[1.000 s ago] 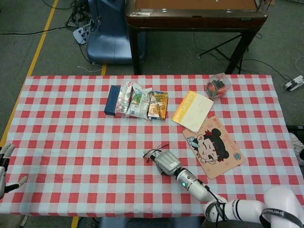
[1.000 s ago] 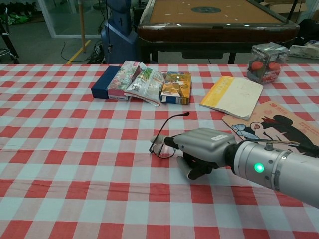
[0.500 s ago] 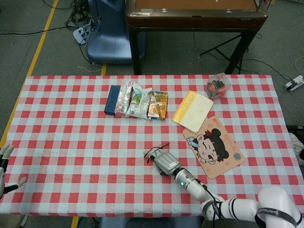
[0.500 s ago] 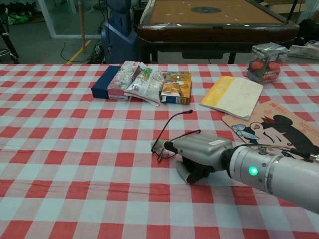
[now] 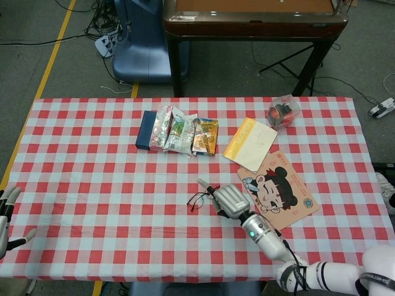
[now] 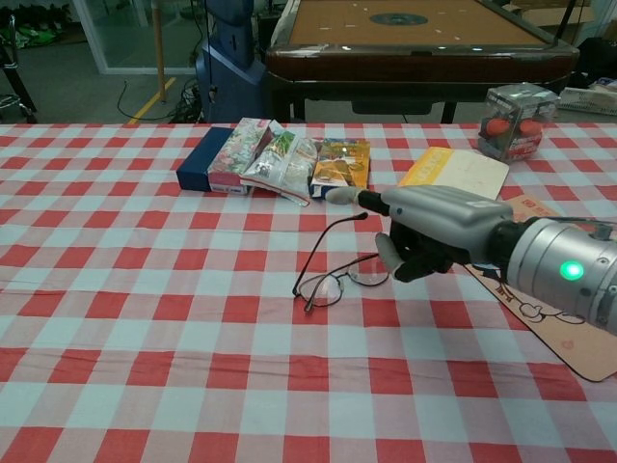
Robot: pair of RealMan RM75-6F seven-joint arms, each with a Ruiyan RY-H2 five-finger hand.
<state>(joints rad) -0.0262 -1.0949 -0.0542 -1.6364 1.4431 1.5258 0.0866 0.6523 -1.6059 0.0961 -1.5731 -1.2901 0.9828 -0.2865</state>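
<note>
The right hand is seen right of centre in the chest view, raised above the table, its fingers loosely curled with one stretched toward the left; nothing is gripped in it. Just below and to its left, a pair of thin-framed glasses lies on the checked cloth, one temple arm raised toward the outstretched finger; whether the hand touches the frame cannot be told. In the head view the same hand is placed low and centre, with the glasses just beside it on the left. To the right of the hand, a cartoon-printed mat is laid, and above that a yellow-edged booklet. A row of snack packets is set in the upper middle of the table. The left hand is glimpsed at the lower left edge of the head view, fingers spread, holding nothing.
</note>
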